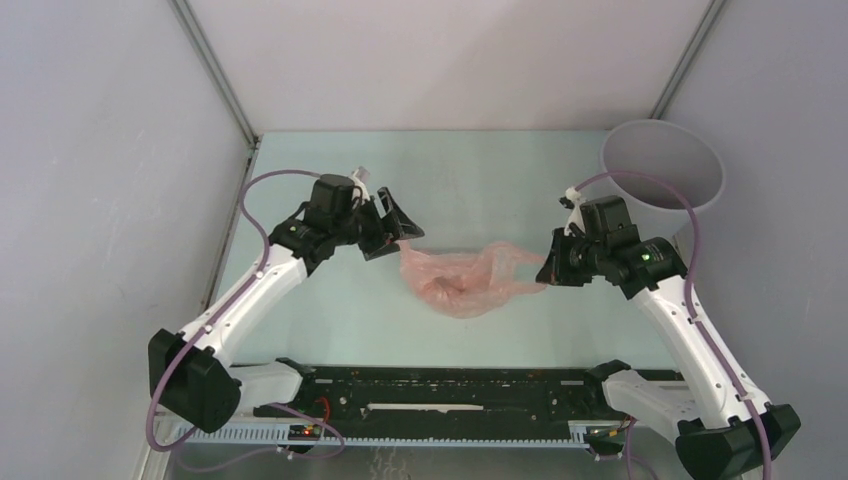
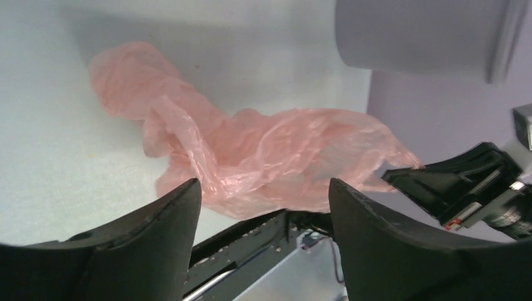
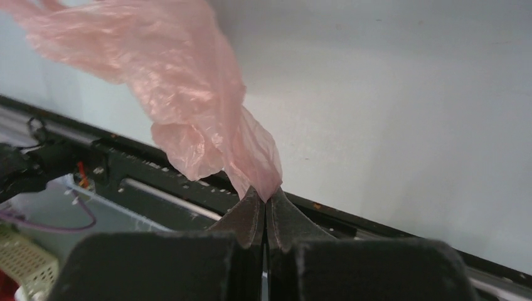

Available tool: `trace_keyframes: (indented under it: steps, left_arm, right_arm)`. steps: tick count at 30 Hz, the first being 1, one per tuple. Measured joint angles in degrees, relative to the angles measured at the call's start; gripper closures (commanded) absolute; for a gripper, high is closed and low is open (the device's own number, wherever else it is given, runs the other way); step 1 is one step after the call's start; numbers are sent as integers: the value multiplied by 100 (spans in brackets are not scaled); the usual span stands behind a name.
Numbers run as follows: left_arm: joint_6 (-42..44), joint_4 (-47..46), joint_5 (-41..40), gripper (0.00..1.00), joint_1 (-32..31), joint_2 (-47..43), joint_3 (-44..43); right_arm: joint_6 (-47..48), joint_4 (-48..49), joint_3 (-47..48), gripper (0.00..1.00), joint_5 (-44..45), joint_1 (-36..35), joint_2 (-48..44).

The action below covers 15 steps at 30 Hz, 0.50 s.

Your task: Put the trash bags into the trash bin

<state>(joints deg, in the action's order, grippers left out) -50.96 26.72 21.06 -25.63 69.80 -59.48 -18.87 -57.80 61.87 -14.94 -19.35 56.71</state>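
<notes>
- The right claw (image 3: 266, 202) is clenched on one twisted tip of the trash bag (image 3: 182, 75). Its two fingers (image 3: 248, 219) are pressed together, and the pink film fans out from the pinch.
- The left claw (image 2: 265, 188) is released. Its fingers (image 2: 182, 207) stand wide apart, and the wrinkled bag (image 2: 270, 150) shows in the gap between them, mostly beyond the tips.
- In the top view, the trash bag (image 1: 460, 280) stretches in a slack, crumpled band between the two claws, near the middle of the pale green tabletop (image 1: 480, 180). Its left end reaches the left claw (image 1: 395, 228), and its right end runs into the right claw (image 1: 548, 272).
- In the left wrist view, the far lobe of the bag seems to lie on the tabletop (image 2: 56, 144), while the end held by the right claw (image 2: 408, 179) is raised.
- The trash bin (image 1: 662, 165) stands upright at the far right corner of the tabletop. Its mouth is open, and it sits beyond the right arm, well apart from the bag.
- A black rail (image 1: 450, 385) runs along the near edge, between the arm bases.
</notes>
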Motion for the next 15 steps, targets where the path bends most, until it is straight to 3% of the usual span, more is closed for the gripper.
trace_keyframes:
  steps: [7,12,15]
  left_arm:
    - [1147,916,-302,13,4,42,-337]
    - [1969,1368,-442,15,4,96,-365]
    - [2376,1506,-396,10,-11,94,-365]
  right_arm:
    - [81,-350,-7,100,686,103,2]
    - [79,-420,-28,100,713,238,39]
    - [79,-417,-33,100,688,337,114]
